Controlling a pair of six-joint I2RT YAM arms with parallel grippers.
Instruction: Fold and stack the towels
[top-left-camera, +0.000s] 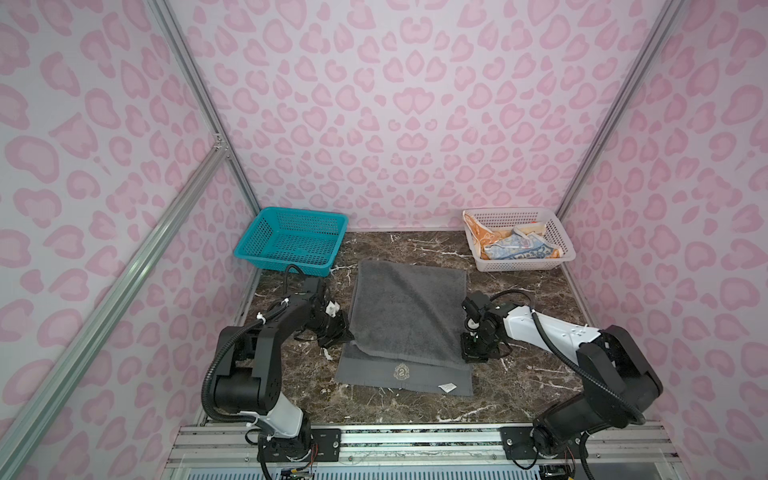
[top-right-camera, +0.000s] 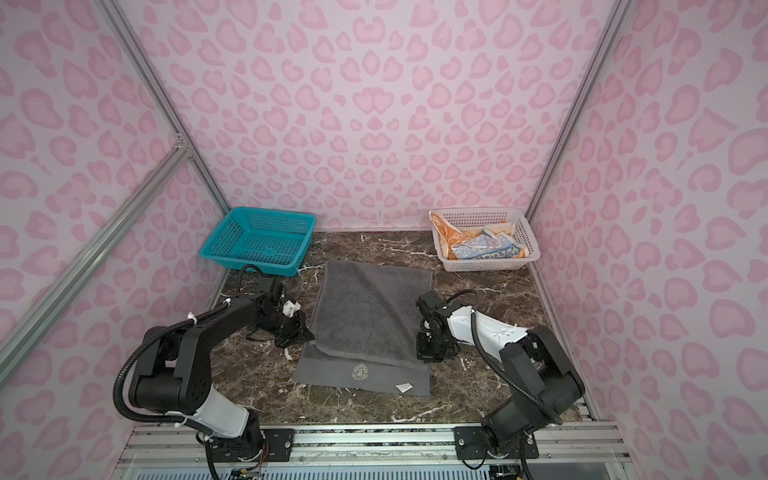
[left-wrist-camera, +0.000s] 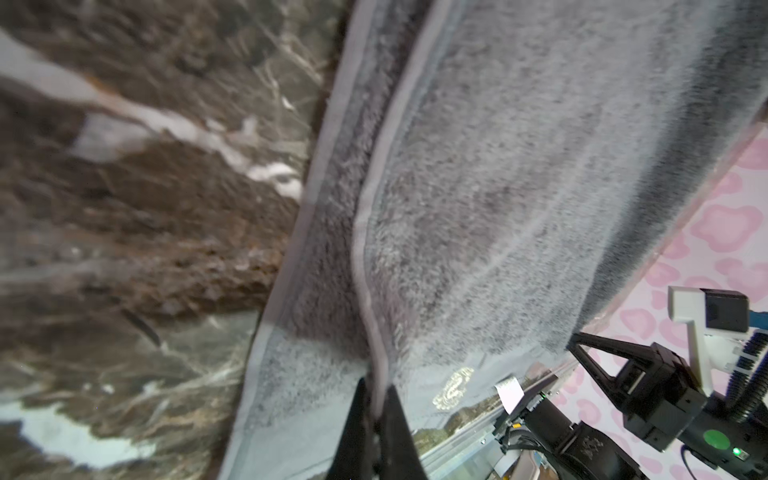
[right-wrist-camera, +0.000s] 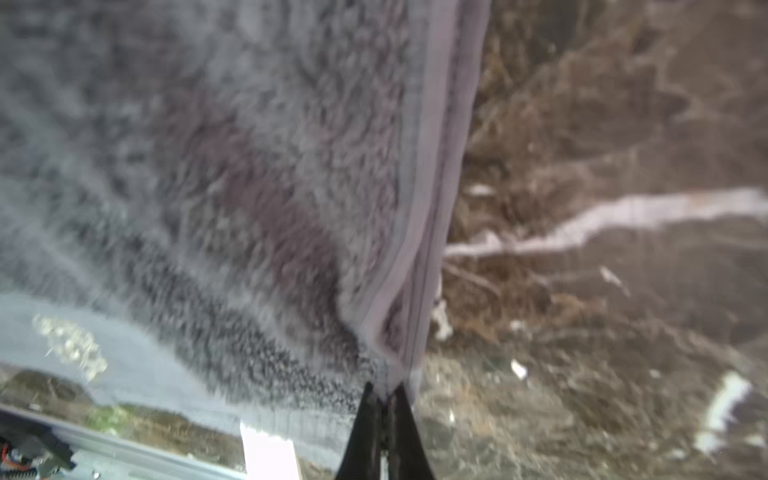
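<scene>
The grey towel (top-left-camera: 409, 307) lies on the tabletop (top-left-camera: 415, 409) between the two arms, its far half folded over the near half. The upper layer's edge sits slightly askew and short of the near hem, so a strip of the lower layer is exposed. A gold crest (top-left-camera: 401, 371) is stitched on this strip; its central figure resembles an "S" but cannot be read with certainty. The print on the white tag (top-left-camera: 447, 387) nearby is illegible.

The left jaws are clamped on the upper layer's left corner, and the right jaws are pinched on its right corner.

The orange towel (top-left-camera: 482, 232) and the multicolour towel (top-left-camera: 519, 249) are crumpled in the white basket (top-left-camera: 519, 264) at far right; their lettering cannot be read. The teal basket (top-left-camera: 286, 264) stands at far left.
</scene>
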